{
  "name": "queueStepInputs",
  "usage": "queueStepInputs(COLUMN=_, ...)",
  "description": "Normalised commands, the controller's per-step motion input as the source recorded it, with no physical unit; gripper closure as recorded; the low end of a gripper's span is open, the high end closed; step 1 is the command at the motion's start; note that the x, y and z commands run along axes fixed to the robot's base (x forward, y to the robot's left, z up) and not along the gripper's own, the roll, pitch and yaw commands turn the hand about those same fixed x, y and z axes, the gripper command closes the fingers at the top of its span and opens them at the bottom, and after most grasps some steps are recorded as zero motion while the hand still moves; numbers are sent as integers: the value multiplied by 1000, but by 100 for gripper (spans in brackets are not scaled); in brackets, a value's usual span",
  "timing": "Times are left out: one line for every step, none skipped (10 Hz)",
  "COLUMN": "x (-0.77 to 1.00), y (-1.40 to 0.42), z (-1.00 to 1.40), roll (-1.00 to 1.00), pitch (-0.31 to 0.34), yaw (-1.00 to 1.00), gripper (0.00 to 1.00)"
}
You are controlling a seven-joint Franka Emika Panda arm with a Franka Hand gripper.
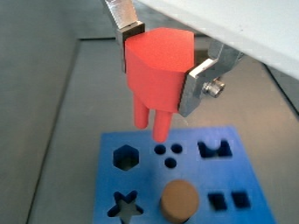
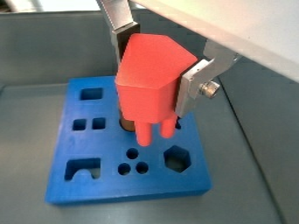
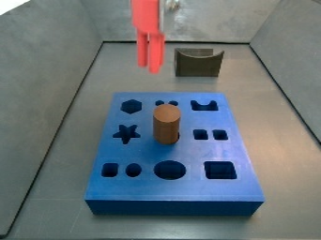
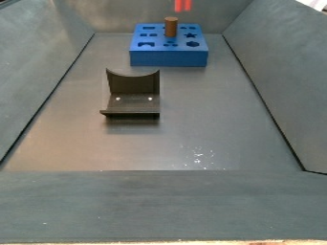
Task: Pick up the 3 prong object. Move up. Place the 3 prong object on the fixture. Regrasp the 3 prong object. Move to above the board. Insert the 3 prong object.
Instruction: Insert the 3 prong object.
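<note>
The gripper [image 1: 163, 54] hangs above the blue board [image 2: 70, 179] with its silver fingers [image 1: 201, 80] pinching the red-orange 3 prong object [image 1: 158, 70], prongs pointing down, while only the side views show the dark fixture [image 4: 130, 94] standing apart.

The gripper [image 2: 152, 66] hangs above the board [image 3: 175, 178], clamped on the 3 prong object [image 2: 149, 80], whose prongs point down with open air between their tips and the blue surface in both wrist views. On the board the upright brown cylinder [image 3: 167, 125] is the only thing rising above the surface, standing near the middle just beside the small round holes [image 1: 170, 156], so it crowds any descent there. The fixture [image 4: 132, 94] stands well apart from the board on the grey floor [image 4: 192, 139], with bare floor around it and the sloping bin walls [image 4: 38, 77] closing in both sides.
</note>
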Motion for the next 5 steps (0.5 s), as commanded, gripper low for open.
queueStepInputs(x=0, y=-6, z=-537, roll=-97, pitch=-121, yaw=-937, gripper=100)
queueStepInputs(x=151, y=0, z=-591, roll=-110, pitch=-30, yaw=-877, gripper=100)
queueStepInputs(x=389, y=66, z=-283, roll=-119, pitch=0, yaw=-763, gripper=100)
queueStepInputs(x=131, y=0, z=-114, roll=-97, pitch=-16, yaw=-277, gripper=100)
queueStepInputs(x=9, y=3, z=-117, roll=-77, pitch=-33, yaw=-111, gripper=100)
